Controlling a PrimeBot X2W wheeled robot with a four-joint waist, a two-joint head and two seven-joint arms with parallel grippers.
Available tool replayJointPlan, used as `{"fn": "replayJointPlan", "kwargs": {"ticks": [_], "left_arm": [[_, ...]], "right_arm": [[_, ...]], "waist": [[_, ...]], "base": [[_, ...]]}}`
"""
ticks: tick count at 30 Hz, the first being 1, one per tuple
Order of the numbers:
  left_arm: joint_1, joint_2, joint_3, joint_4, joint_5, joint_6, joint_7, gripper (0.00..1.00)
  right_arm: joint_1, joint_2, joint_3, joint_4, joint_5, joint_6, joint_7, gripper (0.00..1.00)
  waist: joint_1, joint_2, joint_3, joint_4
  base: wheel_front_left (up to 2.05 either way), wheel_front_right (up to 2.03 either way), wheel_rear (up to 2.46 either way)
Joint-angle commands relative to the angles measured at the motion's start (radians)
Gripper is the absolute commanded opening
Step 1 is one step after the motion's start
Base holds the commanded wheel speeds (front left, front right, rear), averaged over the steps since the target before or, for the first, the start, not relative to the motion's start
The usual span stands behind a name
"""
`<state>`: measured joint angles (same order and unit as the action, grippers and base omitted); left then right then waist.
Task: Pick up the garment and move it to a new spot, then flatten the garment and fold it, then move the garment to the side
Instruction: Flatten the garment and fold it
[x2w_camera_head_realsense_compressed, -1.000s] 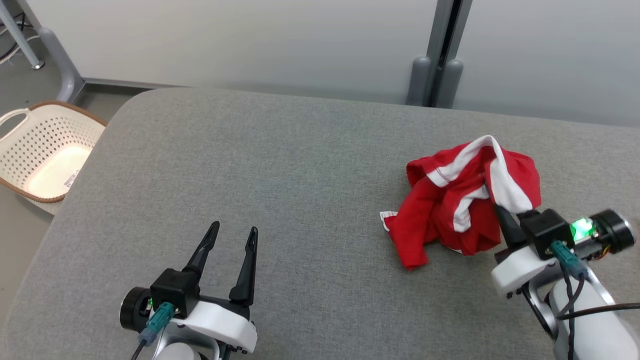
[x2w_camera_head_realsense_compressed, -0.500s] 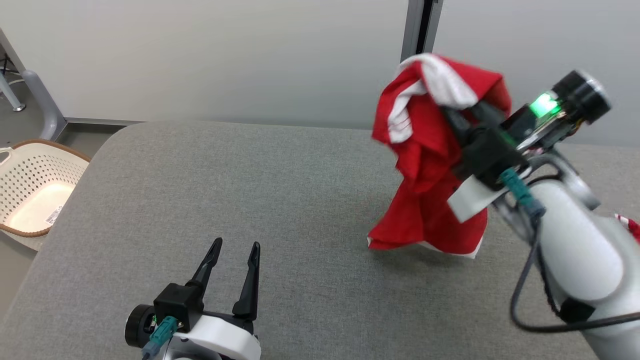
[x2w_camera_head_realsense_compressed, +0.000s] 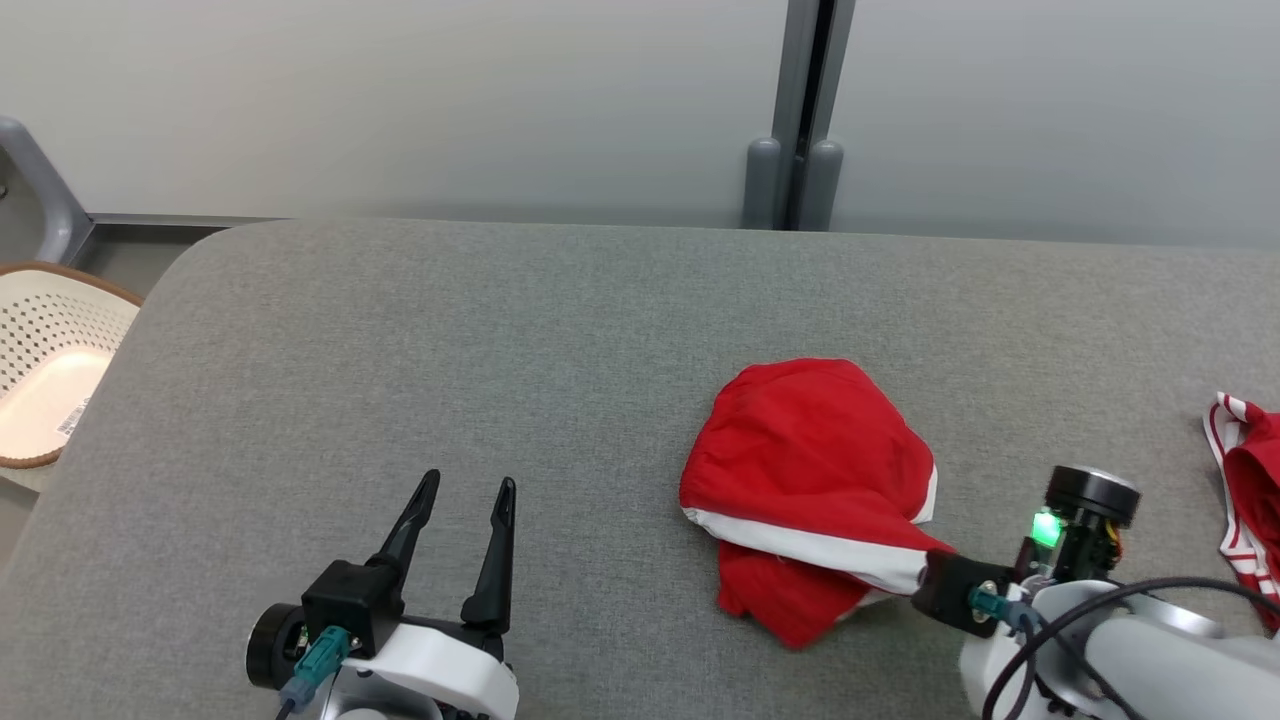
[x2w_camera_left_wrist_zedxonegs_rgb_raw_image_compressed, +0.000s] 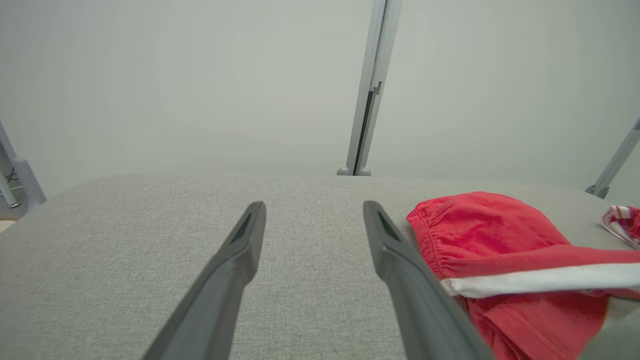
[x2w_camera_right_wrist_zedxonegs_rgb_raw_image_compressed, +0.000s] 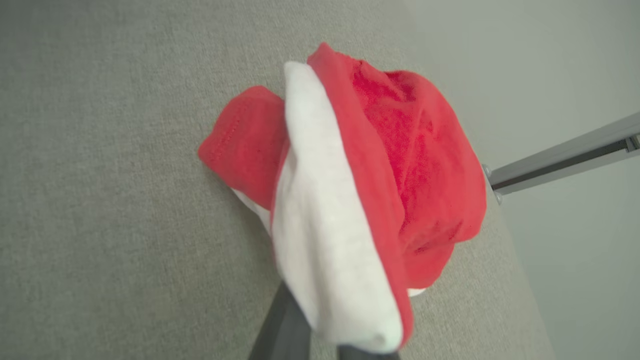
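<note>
The garment (x2w_camera_head_realsense_compressed: 810, 450) is a red piece with a white band, lying bunched on the grey table (x2w_camera_head_realsense_compressed: 450, 330) right of centre. My right gripper (x2w_camera_head_realsense_compressed: 925, 585) comes in low from the right and is shut on the garment's white band, its fingertips buried in the cloth. In the right wrist view the garment (x2w_camera_right_wrist_zedxonegs_rgb_raw_image_compressed: 410, 165) drapes over the right gripper (x2w_camera_right_wrist_zedxonegs_rgb_raw_image_compressed: 320, 345), white band nearest. My left gripper (x2w_camera_head_realsense_compressed: 465, 485) rests open at the lower left with nothing in it. In the left wrist view the left gripper (x2w_camera_left_wrist_zedxonegs_rgb_raw_image_compressed: 312, 210) points across the table, and the garment (x2w_camera_left_wrist_zedxonegs_rgb_raw_image_compressed: 490, 235) lies to its right.
A cream perforated basket (x2w_camera_head_realsense_compressed: 50, 370) stands on the floor beyond the table's left edge. A second red and white striped cloth (x2w_camera_head_realsense_compressed: 1245, 480) lies at the table's right edge. A grey wall post (x2w_camera_head_realsense_compressed: 795, 180) rises behind the table.
My right gripper lifted the garment high, then brought it down onto the table, nearer and further left. The head camera shifted as well. The left gripper stayed still and open.
</note>
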<state>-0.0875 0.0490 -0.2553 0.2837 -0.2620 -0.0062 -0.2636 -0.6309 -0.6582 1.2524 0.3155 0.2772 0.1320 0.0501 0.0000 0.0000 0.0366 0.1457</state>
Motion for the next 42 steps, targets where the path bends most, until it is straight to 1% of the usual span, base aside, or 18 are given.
{"fn": "replayJointPlan", "kwargs": {"ticks": [1,5,6,7,8,12,17,19,24,26,28,30,31,33,35,38,40,42], "left_arm": [[-0.012,0.004,0.004,0.001,-0.005,0.002,-0.001,1.0],[-0.025,0.003,-0.002,0.006,-0.011,0.0,-0.001,1.0],[-0.026,0.004,-0.005,0.006,-0.012,0.001,-0.001,1.0],[-0.027,0.003,-0.008,0.007,-0.016,0.002,-0.001,1.0],[-0.028,0.004,-0.011,0.006,-0.02,0.004,-0.001,1.0],[-0.033,0.004,-0.02,0.008,-0.022,0.006,-0.001,1.0],[-0.042,0.004,-0.02,0.014,-0.013,0.002,-0.001,1.0],[-0.046,0.004,-0.018,0.013,-0.011,0.001,-0.001,1.0],[-0.047,0.004,-0.018,0.008,-0.005,-0.002,-0.001,1.0],[-0.049,0.004,-0.018,0.006,-0.001,-0.002,-0.001,1.0],[-0.051,0.003,-0.019,0.004,0.001,-0.005,-0.001,1.0],[-0.056,0.004,-0.021,0.002,0.0,-0.008,-0.001,1.0],[-0.059,0.003,-0.023,0.0,-0.01,-0.011,-0.001,1.0],[-0.062,0.003,-0.027,0.0,-0.024,-0.015,-0.001,1.0],[-0.066,0.004,-0.032,0.002,-0.033,-0.019,-0.001,1.0],[-0.072,0.003,-0.04,0.007,-0.052,-0.023,-0.001,1.0],[-0.074,0.004,-0.044,0.012,-0.062,-0.029,-0.001,1.0],[-0.077,0.004,-0.047,0.017,-0.071,-0.03,-0.001,1.0]], "right_arm": [[-0.012,-0.014,0.004,-0.013,0.016,-0.003,0.014,0.0],[-0.012,-0.117,0.026,-0.092,0.076,-0.003,0.113,0.0],[-0.012,-0.136,0.027,-0.114,0.08,-0.002,0.13,0.13],[-0.006,-0.151,0.028,-0.138,0.078,-0.002,0.143,0.7],[-0.006,-0.164,0.028,-0.15,0.088,-0.002,0.15,1.0],[-0.044,-0.189,0.007,-0.159,0.09,-0.003,0.142,1.0],[-0.012,-0.176,-0.113,-0.15,0.114,-0.002,0.12,1.0],[0.013,-0.168,-0.191,-0.143,0.114,-0.003,0.112,1.0],[0.137,-0.101,-0.445,-0.122,0.121,-0.002,0.061,1.0],[0.206,-0.046,-0.564,-0.113,0.126,-0.002,0.032,1.0],[0.266,0.011,-0.693,-0.104,0.091,-0.002,-0.006,1.0],[0.334,0.092,-0.831,-0.096,0.063,-0.002,-0.05,1.0],[0.396,0.184,-0.97,-0.098,0.023,-0.002,-0.106,1.0],[0.46,0.29,-1.083,-0.102,-0.015,-0.002,-0.155,1.0],[0.507,0.373,-1.149,-0.111,-0.054,-0.001,-0.189,1.0],[0.544,0.456,-1.188,-0.121,-0.109,-0.002,-0.219,1.0],[0.55,0.49,-1.202,-0.126,-0.131,-0.002,-0.229,1.0],[0.547,0.5,-1.21,-0.127,-0.14,-0.002,-0.23,1.0]], "waist": [[0.0,0.0,0.007,-0.01],[0.0,0.0,0.012,-0.033],[0.0,0.0,0.012,-0.038],[0.0,0.0,0.013,-0.042],[0.0,0.0,0.014,-0.046],[0.0,0.0,0.017,-0.063],[0.0,0.0,0.012,-0.073],[0.0,0.0,0.01,-0.075],[0.0,0.0,0.009,-0.082],[0.0,0.0,0.01,-0.086],[0.0,0.0,0.013,-0.089],[0.0,0.0,0.015,-0.093],[0.0,0.0,0.017,-0.097],[0.0,0.0,0.019,-0.102],[0.0,0.0,0.023,-0.109],[0.0,0.0,0.032,-0.125],[0.0,0.0,0.039,-0.137],[0.0,0.0,0.042,-0.143]], "base": [[0.0,0.0,0.0],[0.0,0.0,0.0],[0.0,0.0,0.0],[0.0,0.0,0.0],[0.0,0.0,0.0],[0.0,0.0,0.0],[0.0,0.0,0.0],[0.0,0.0,0.0],[0.0,0.0,0.0],[0.0,0.0,0.0],[0.0,0.0,0.0],[0.0,0.0,0.0],[0.0,0.0,0.0],[0.0,0.0,0.0],[0.0,0.0,0.0],[0.0,0.0,0.0],[0.0,0.0,0.0],[0.0,0.0,0.0]]}}
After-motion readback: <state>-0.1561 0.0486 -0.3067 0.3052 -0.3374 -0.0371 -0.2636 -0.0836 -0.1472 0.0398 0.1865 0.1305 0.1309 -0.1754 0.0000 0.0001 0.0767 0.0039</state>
